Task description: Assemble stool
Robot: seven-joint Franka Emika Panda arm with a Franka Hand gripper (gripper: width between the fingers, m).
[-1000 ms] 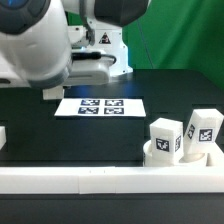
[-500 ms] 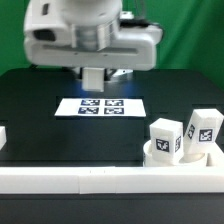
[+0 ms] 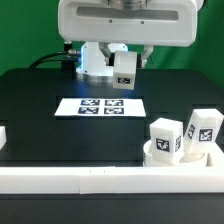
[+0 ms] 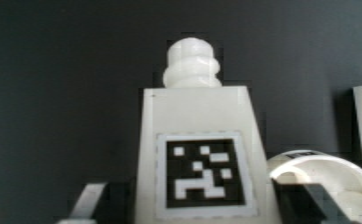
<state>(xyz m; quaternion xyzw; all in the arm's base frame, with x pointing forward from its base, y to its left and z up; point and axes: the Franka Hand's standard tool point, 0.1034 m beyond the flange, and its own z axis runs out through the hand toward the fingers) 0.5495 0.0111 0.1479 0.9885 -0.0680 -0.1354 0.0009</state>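
Note:
My gripper (image 3: pixel 124 74) hangs above the back of the table, shut on a white block leg (image 3: pixel 124 68) with a square tag on it. In the wrist view that leg (image 4: pixel 199 140) fills the middle, its ridged peg end pointing away, and a finger (image 4: pixel 93 200) shows on each side of it. The round white seat (image 3: pixel 181 158) lies at the exterior view's lower right. Two tagged legs (image 3: pixel 165 137) (image 3: pixel 203 130) stand upright in it. Part of the seat's rim (image 4: pixel 331 168) shows in the wrist view beside the held leg.
The marker board (image 3: pixel 100 105) lies flat in the middle of the black table. A long white border rail (image 3: pixel 90 181) runs along the front edge, with a short white piece (image 3: pixel 2 136) at the exterior view's left. A green backdrop stands behind.
The arm has swung from the exterior view's left to the middle and risen. The leg in the gripper now shows below the hand.

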